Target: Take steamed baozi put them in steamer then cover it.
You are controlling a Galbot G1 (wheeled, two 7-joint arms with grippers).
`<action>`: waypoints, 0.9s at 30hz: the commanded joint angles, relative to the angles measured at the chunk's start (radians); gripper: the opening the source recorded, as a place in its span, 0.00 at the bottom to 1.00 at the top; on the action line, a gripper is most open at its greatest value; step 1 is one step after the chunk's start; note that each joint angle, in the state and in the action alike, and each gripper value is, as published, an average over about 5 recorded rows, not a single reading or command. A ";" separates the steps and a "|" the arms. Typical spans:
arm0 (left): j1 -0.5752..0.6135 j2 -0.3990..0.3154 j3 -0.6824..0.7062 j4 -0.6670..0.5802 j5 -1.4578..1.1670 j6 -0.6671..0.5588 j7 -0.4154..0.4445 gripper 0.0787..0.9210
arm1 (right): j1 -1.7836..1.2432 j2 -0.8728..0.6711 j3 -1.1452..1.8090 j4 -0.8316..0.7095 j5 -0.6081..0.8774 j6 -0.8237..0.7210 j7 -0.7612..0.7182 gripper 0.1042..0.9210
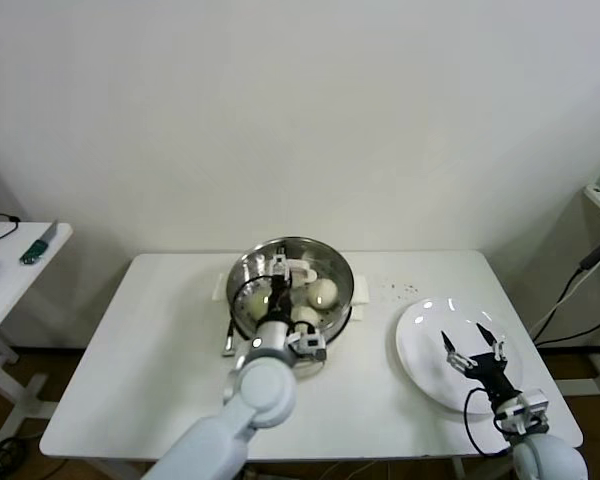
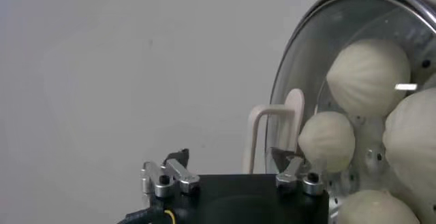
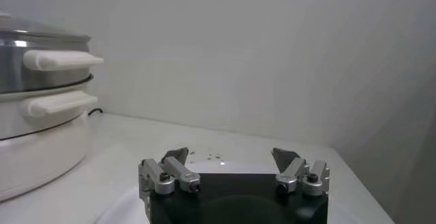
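Atop the steamer (image 1: 290,290) at mid-tabletop (image 1: 130,370) sits the cover (image 2: 340,75) with baozi (image 2: 368,75) beneath — so the task looks about done — while the left end effector (image 2: 231,171) stands apart beside the cover's handle (image 2: 276,133) and the right end effector (image 1: 474,345), also apart, hovers over the plate (image 1: 420,370).
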 commanded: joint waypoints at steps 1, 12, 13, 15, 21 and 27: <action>0.083 0.068 -0.048 -0.182 -0.078 0.048 -0.002 0.85 | 0.002 0.000 -0.002 0.003 -0.008 -0.014 0.001 0.88; 0.220 0.159 -0.212 -0.335 -0.427 0.037 -0.198 0.88 | -0.008 -0.004 0.007 0.030 -0.034 -0.051 0.017 0.88; 0.240 0.167 -0.243 -0.346 -0.486 0.020 -0.225 0.88 | -0.011 -0.003 0.011 0.034 -0.035 -0.052 0.016 0.88; 0.279 0.184 -0.308 -0.365 -0.609 -0.029 -0.287 0.88 | -0.018 -0.002 0.019 0.042 -0.026 -0.052 0.016 0.88; 0.476 0.135 -0.598 -0.375 -0.950 -0.288 -0.445 0.88 | -0.043 0.005 0.042 0.067 -0.008 -0.047 0.020 0.88; 0.628 0.022 -0.778 -0.323 -1.255 -0.575 -0.462 0.88 | -0.057 0.010 0.049 0.085 -0.005 -0.031 0.021 0.88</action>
